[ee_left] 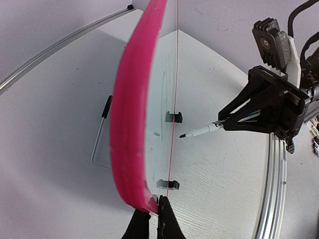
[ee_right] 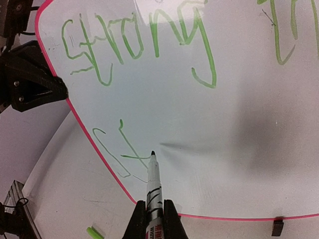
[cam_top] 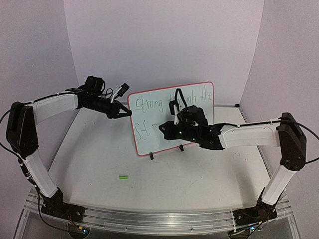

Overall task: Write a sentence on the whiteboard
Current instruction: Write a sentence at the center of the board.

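Observation:
The whiteboard (cam_top: 149, 139) stands upright on its two black clip feet at the middle of the table, pink frame (ee_left: 132, 124) around it. It carries green writing: "Strong", further words to the right, and "St" (ee_right: 117, 149) on a second line. My left gripper (cam_top: 128, 113) is shut on the board's left edge, the fingertips (ee_left: 155, 201) pinching the frame. My right gripper (cam_top: 163, 128) is shut on a white marker (ee_right: 153, 179). The marker's dark tip sits at the end of the t's crossbar, at the board's face or just off it. The marker (ee_left: 202, 130) also shows in the left wrist view.
A green marker cap (cam_top: 123, 176) lies on the table in front of the board, left of centre. The clip feet (cam_top: 151, 156) stick out forward from the board's lower edge. An aluminium rail (cam_top: 159, 216) runs along the near edge, and walls close in behind.

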`<action>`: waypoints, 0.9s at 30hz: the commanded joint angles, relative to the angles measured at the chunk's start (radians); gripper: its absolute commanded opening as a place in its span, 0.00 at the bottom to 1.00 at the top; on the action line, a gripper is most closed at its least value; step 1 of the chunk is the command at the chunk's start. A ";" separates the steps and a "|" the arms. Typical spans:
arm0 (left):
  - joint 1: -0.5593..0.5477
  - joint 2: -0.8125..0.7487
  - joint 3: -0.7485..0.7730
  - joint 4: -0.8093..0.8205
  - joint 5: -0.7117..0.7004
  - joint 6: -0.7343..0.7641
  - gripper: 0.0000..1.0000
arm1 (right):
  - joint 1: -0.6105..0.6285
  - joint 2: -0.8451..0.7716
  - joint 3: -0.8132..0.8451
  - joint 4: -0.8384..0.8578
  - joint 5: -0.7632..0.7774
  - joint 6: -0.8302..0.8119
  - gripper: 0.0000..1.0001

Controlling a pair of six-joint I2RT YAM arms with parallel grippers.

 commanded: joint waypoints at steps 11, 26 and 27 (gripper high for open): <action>-0.022 0.018 -0.008 -0.087 -0.062 0.077 0.00 | -0.024 0.045 0.049 0.011 -0.018 -0.004 0.00; -0.024 0.020 -0.008 -0.088 -0.060 0.078 0.00 | -0.024 0.057 0.018 -0.024 -0.069 -0.025 0.00; -0.024 0.021 -0.008 -0.088 -0.060 0.078 0.00 | -0.024 0.054 0.013 -0.028 -0.064 -0.024 0.00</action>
